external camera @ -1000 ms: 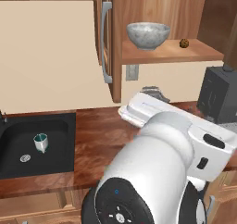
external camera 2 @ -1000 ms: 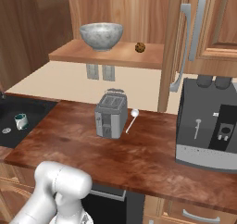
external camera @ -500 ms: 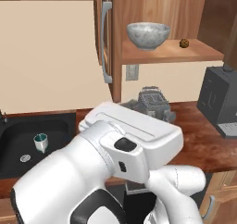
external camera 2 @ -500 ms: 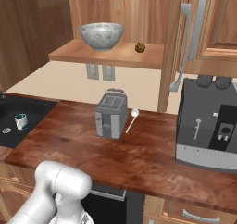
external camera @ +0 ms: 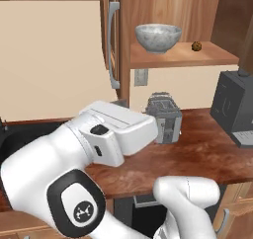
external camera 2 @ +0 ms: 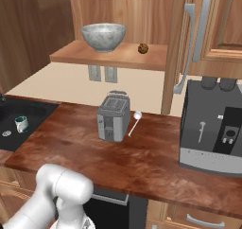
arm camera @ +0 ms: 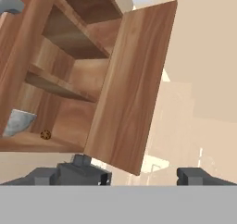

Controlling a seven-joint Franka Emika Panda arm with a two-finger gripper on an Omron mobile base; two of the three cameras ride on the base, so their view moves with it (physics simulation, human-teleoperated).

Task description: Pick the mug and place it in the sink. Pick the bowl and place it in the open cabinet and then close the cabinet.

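Bowl (external camera 2: pixel 103 36) upright on open cabinet (external camera 2: pixel 113 57) shelf; mug (external camera 2: pixel 21 124) in sink (external camera 2: pixel 33 112).

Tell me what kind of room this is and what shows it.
A home kitchen, rendered rather than real. A toaster and a coffee machine stand on a wooden counter, a black sink is set into it, and a wall cabinet holds a bowl.

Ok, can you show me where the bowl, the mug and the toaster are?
bowl (external camera 2: pixel 103 37), right base view, front of its speckled side.
mug (external camera 2: pixel 21 124), right base view, its white side, down in the sink.
toaster (external camera 2: pixel 112 117), right base view, its grey front face.
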